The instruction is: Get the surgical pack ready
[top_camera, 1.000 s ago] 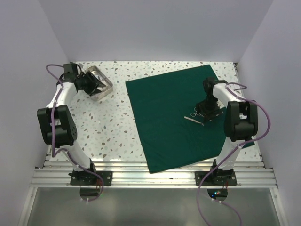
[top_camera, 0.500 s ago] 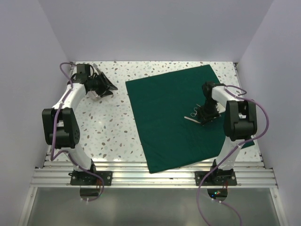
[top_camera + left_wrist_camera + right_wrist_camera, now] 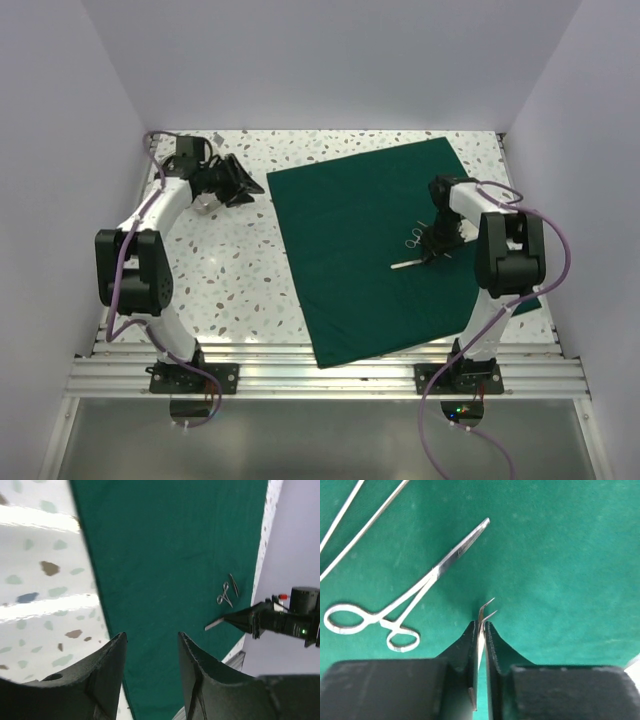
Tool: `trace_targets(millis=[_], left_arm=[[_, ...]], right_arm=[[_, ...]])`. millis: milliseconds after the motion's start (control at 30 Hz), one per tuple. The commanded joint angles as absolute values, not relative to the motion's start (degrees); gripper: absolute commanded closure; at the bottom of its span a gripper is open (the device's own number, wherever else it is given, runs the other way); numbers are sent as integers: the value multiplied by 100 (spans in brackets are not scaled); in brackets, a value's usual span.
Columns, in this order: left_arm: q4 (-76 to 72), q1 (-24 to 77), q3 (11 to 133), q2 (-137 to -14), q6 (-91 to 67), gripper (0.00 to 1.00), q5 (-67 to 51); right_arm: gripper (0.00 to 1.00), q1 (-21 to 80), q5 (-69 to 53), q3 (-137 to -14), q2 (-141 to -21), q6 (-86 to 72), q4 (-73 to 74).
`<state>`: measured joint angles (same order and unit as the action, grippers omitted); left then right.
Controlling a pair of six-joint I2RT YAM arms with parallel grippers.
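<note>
**Right gripper** [image 3: 480, 626]: in the right wrist view the fingers are seen drawn almost together, with thin curved-tip tweezers [image 3: 484, 608] pinched between them. The two tips protrude just past the fingertips. Whether the tweezers touch the cloth cannot be told.

**Left gripper** [image 3: 150, 639]: in the left wrist view the fingers are seen standing roughly half apart. Only green cloth is seen through the gap, and nothing is seen held.

**Surgical pack** [image 3: 350, 250]: it is found spread flat on the speckled table [image 3: 230, 260], centre-right of the overhead frame, with its lower corner reaching the metal rail [image 3: 330, 378].

**Differences between views:**
- The pinch on the tweezers is shown only by the right wrist view. Ringed scissors [image 3: 440, 570] are seen lying left of the fingers, apart from them.
- Overhead, the tweezers [image 3: 405, 264] are reduced to a pale sliver projecting left of the right gripper [image 3: 428, 256].
- The left gripper [image 3: 243, 185] is placed overhead at the upper left, just off the pack's edge.
</note>
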<state>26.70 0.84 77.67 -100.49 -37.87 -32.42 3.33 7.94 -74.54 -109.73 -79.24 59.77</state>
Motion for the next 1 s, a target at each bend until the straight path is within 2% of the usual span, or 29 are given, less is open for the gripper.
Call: trace_targets(millis=[0,100,233,400,600,833,967], left_arm=[[1954,438,7568,-9756,-3577,51,-4059],[1320,712,7374,-9756,-3612,46,-4718],[503,1290,7216,-9852,-3928,44,-5482],[176,1783,7330,-10028,-3929,41,-5809],[97,2162,7268,-10230,-3955,40,-5959],[272,2224,7313,-10362,-3806,42,-5924],[203,2276,7181,-10476,-3823,52,-6003]], right_arm=[[95,456,835,-7523,-10354,-7691,6345],[100,834,668,-7768,-10099,-7208,6407],[100,1624,808,-8567,-10125,-6540,6496],[100,2459,704,-9798,-10380,-5688,6110],[98,2952,325,-10818,-10784,-5142,5888],[98,3050,9,-10934,-10819,-5045,5740],[98,3067,-122,-11004,-10854,-5027,5686]])
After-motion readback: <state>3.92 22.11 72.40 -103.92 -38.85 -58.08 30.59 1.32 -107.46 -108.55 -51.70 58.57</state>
